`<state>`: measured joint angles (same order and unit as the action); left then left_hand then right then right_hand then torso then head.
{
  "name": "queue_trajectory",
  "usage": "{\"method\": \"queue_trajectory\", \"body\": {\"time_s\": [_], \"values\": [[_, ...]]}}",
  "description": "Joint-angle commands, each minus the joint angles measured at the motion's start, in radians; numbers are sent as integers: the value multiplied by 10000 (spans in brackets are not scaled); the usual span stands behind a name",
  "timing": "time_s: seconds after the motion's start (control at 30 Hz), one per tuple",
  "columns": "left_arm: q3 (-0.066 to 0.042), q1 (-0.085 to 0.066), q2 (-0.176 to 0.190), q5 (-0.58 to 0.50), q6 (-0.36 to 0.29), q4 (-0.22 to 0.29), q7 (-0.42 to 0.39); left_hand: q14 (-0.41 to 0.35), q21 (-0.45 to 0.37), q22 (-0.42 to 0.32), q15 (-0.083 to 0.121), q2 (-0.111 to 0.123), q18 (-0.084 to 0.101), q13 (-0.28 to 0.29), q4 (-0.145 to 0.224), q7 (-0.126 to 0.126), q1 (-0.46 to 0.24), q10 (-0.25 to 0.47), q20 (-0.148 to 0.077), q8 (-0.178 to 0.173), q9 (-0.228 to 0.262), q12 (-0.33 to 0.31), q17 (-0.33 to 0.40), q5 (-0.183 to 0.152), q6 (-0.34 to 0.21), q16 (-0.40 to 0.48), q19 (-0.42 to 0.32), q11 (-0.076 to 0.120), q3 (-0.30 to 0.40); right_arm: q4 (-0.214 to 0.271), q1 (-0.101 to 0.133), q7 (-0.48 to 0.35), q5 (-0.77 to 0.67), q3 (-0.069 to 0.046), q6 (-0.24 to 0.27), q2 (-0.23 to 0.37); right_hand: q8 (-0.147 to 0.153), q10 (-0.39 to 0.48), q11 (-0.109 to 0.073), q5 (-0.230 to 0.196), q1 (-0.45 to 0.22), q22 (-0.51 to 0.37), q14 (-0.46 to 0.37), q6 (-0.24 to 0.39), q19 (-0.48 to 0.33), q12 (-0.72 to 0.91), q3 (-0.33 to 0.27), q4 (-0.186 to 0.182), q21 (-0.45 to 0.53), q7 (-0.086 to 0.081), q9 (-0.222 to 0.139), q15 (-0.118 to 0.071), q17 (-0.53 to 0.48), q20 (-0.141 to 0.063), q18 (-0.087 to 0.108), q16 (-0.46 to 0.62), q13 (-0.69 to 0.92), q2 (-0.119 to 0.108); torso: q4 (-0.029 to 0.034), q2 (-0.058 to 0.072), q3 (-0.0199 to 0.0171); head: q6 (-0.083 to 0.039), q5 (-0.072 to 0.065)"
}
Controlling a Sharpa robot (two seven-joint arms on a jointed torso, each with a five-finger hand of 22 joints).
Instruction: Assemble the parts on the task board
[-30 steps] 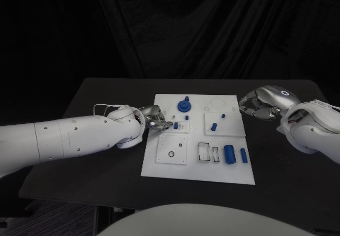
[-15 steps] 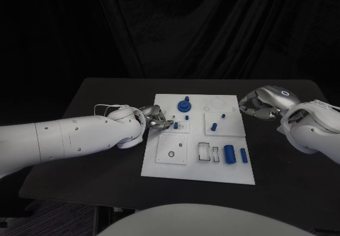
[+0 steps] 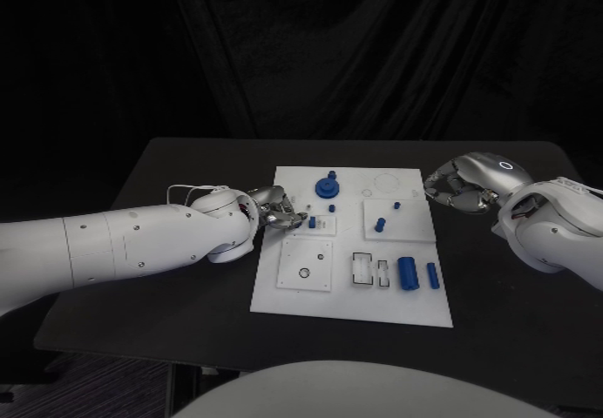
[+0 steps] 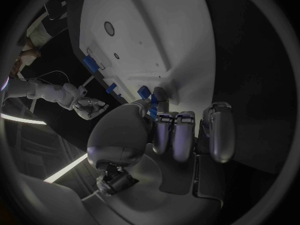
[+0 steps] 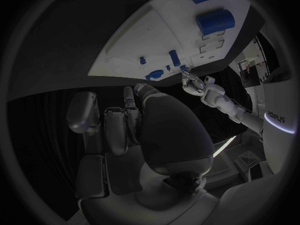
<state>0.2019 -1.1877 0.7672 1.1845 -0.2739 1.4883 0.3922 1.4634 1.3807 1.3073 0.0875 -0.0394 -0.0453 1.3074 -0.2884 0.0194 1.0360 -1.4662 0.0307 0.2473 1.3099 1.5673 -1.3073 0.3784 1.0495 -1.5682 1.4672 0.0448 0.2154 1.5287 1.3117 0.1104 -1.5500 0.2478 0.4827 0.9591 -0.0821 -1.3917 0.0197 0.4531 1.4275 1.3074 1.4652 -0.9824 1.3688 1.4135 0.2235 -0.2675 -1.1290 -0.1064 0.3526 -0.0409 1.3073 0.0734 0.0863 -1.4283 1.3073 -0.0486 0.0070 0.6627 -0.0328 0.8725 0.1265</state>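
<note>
**Left hand at a peg on the board, right hand parked off its far corner**

Hard to make out in the head view: left hand (image 3: 279, 212) sits over the board's (image 3: 315, 300) left edge, fingertips bunched at a small blue peg (image 3: 312, 223) on a raised white block. Cannot tell there whether the peg is pinched or only touched. Left wrist view: fingers (image 4: 164, 135) curled forward, a thin blue piece (image 4: 152, 106) right at the thumb tip, seemingly held, though contact stays partly hidden. Right hand (image 3: 455, 186) hovers just off the board's right edge near the far corner, fingers curled inward, nothing seen in them; right wrist view (image 5: 134, 115) agrees.

Compared with a second ago: no visible shift of either hand or of any part.

On the board: blue gear (image 3: 327, 185) near the far edge, centre-left; two small pegs (image 3: 378, 225) on the right-hand block; a fat cylinder (image 3: 407, 272) and a thin one (image 3: 431, 275) toward the near right corner; a block with a ring hole (image 3: 304, 274) at near left.

Open black table (image 3: 176, 174) lies all round the board, widest past its left side under the arm.
</note>
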Motion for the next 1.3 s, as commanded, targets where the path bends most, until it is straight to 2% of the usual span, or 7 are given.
{"method": "queue_trajectory", "body": {"time_s": [0.03,0.37,1.3], "values": [[94,134,23,-100,253,-94,219,1074,-56,2016,-46,-8,-15,2634,-2,42,67,-1046,-2,-109,185,35,-2635,53,-31,-26,55,-53,-25,5,-24,184,-30,-6,-86,9,55,21,4,43,-12,1428,468,-38,-33,-38,66,-17,64,-6,-13,26,1741,-6,44,55,895,-63,6,0,1,1,-5],[94,134,96,-100,238,-62,203,1074,-82,2009,-40,19,-21,2634,16,28,201,-1046,-6,-113,193,35,-2635,283,-17,-26,41,-43,11,6,-25,195,-30,-6,-110,4,55,20,2,52,-9,1425,466,-38,-40,-36,79,-11,81,-4,-14,27,1738,-5,47,60,897,-61,2,-1,1,1,24],[95,136,275,-100,245,81,258,1074,-84,2008,-36,46,-21,2634,30,20,277,-1046,-8,-110,198,35,-2635,367,-5,-26,39,-38,30,-22,-60,201,-30,-6,-122,4,55,20,2,52,-9,1425,466,-38,-40,-36,79,-11,81,-4,-14,27,1738,-5,47,60,897,-61,3,-1,6,1,65]]}}
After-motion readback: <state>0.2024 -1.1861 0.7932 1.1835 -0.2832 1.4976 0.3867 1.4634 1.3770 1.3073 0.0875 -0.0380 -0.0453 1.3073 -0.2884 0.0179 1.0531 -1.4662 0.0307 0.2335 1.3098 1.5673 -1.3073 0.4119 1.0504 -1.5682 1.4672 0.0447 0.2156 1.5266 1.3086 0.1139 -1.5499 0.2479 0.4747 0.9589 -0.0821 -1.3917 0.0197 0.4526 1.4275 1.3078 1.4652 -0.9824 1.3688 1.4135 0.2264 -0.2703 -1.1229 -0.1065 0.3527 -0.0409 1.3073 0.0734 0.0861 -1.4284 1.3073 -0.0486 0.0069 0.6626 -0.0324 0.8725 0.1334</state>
